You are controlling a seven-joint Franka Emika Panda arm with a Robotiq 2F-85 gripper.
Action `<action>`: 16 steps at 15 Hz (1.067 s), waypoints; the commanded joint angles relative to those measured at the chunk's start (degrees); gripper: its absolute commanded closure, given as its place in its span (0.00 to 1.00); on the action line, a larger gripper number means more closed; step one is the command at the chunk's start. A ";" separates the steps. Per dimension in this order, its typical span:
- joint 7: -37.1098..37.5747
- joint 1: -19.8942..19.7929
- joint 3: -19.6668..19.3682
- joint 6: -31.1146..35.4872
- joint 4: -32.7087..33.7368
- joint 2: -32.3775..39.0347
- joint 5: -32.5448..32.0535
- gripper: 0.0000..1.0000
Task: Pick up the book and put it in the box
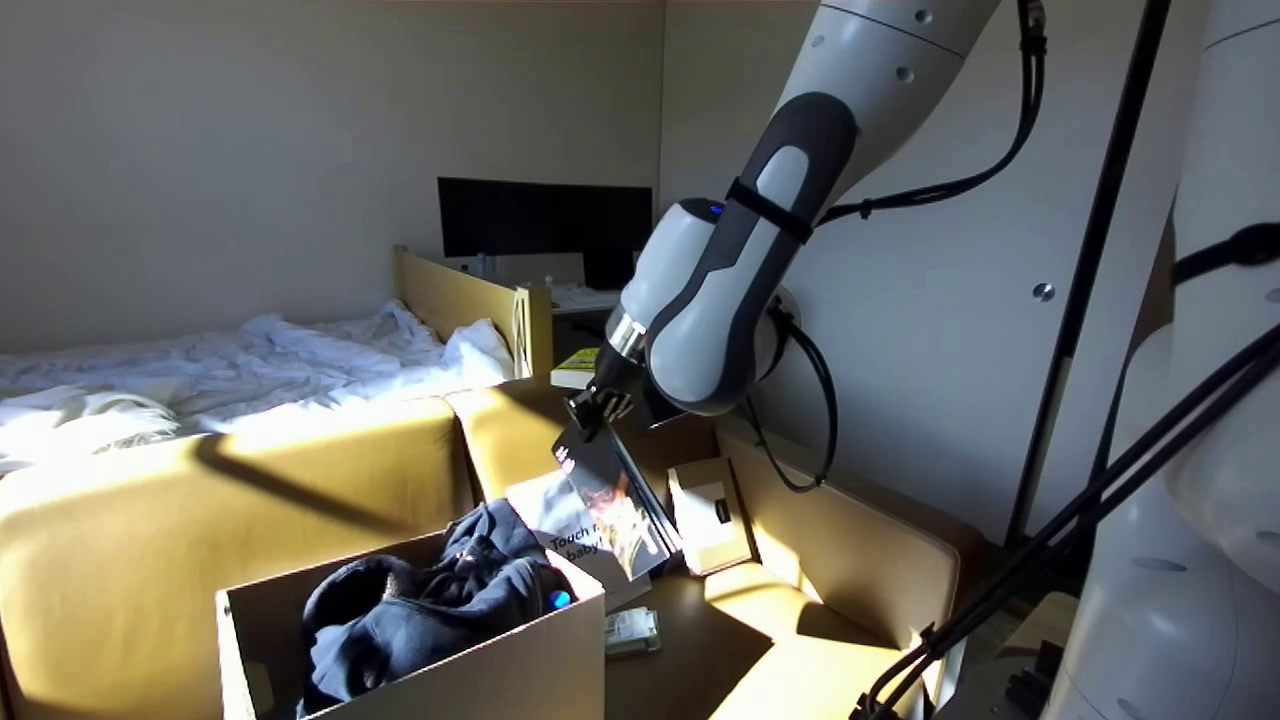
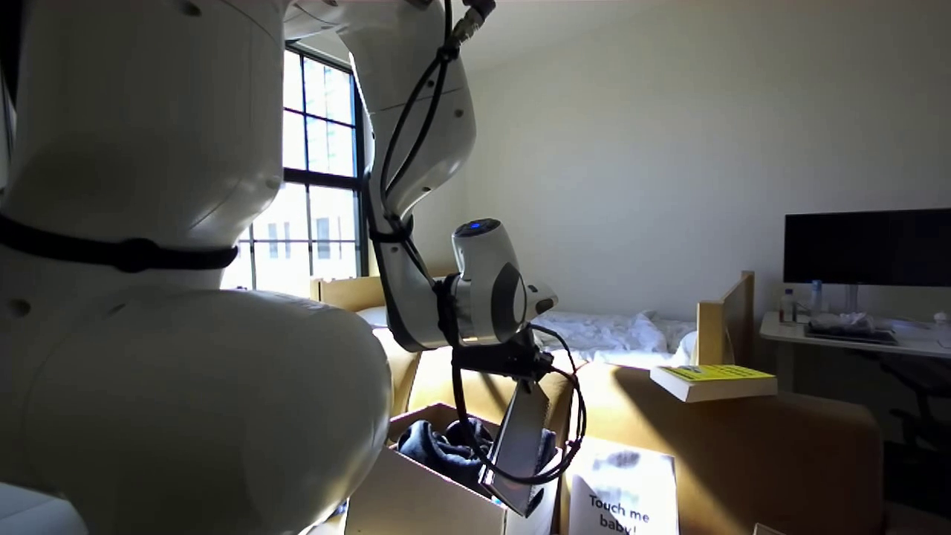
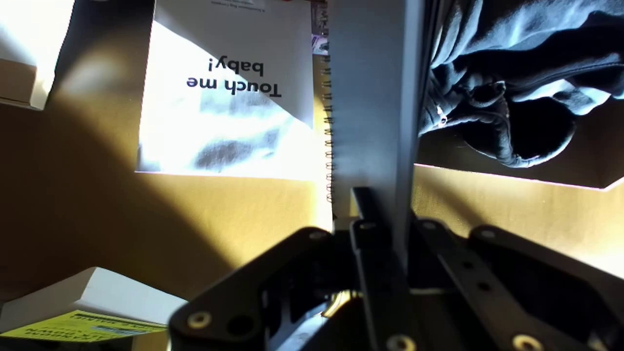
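A dark book with a picture on its cover (image 1: 625,500) hangs tilted from my gripper (image 1: 594,418), beside and above the box. My gripper is shut on one end of the book; the fingers also show in an exterior view (image 2: 529,384) and in the wrist view (image 3: 390,209). The book shows in an exterior view (image 2: 520,431) and nearly edge-on in the wrist view (image 3: 368,97). The box (image 1: 500,660) is a tan open carton holding dark blue clothing (image 1: 430,610). The box also shows in an exterior view (image 2: 423,498) and, partly, in the wrist view (image 3: 599,161).
A white "Touch me baby!" booklet (image 1: 560,525) leans on the tan sofa (image 1: 330,480). A pale boxy object (image 1: 705,515) stands by the armrest. A small packet (image 1: 632,630) lies on the seat. A thick yellow-and-white book (image 2: 713,383) rests on the sofa back.
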 commanded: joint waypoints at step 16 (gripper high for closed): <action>12.09 17.22 -6.86 -25.42 42.24 20.46 -10.35 0.97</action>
